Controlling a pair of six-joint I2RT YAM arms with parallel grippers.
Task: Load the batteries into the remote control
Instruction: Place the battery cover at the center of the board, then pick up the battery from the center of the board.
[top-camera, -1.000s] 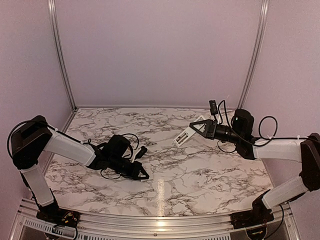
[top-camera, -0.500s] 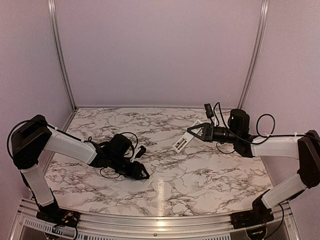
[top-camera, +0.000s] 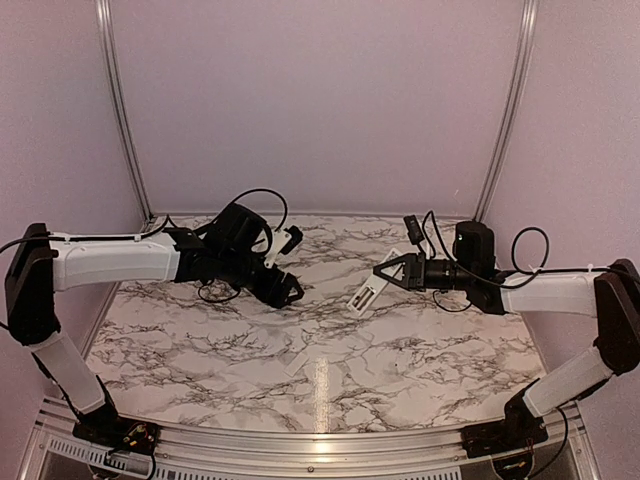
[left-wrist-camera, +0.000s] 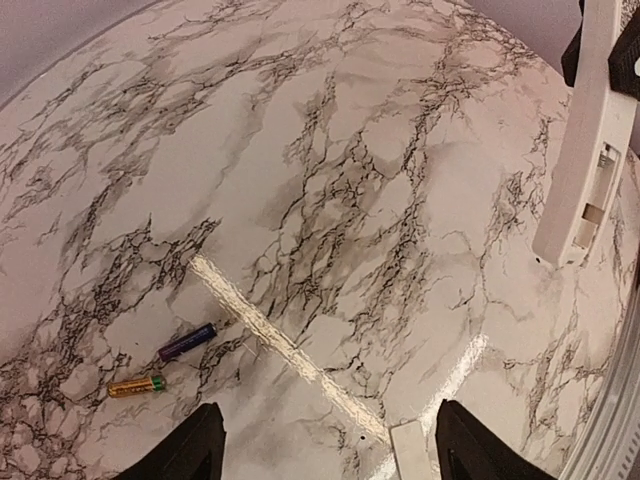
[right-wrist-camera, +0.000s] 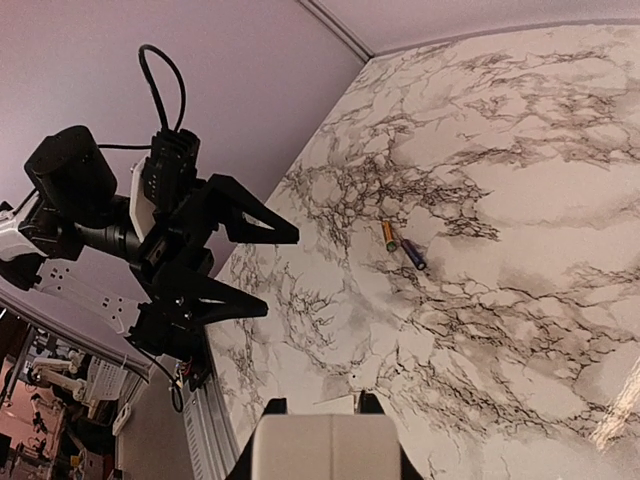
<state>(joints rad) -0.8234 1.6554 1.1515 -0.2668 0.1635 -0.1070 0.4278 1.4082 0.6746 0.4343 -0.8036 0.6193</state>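
**Remote control in grip of right claw**

Right claw: clamped on one end of the remote control, a slim white bar slanting down and left over the right half of the desk. Left wrist view shows the recess on its back. Contact between its lower end and the desk: cannot be determined. Left claw: raised, jaws spread wide, over the left half toward the far edge, well apart from the remote control. A purple battery and a gold battery lie just beside each other on the desk, not touching, away from every edge. White cover plate lies flat nearer the near edge, about midway between left and right edges.
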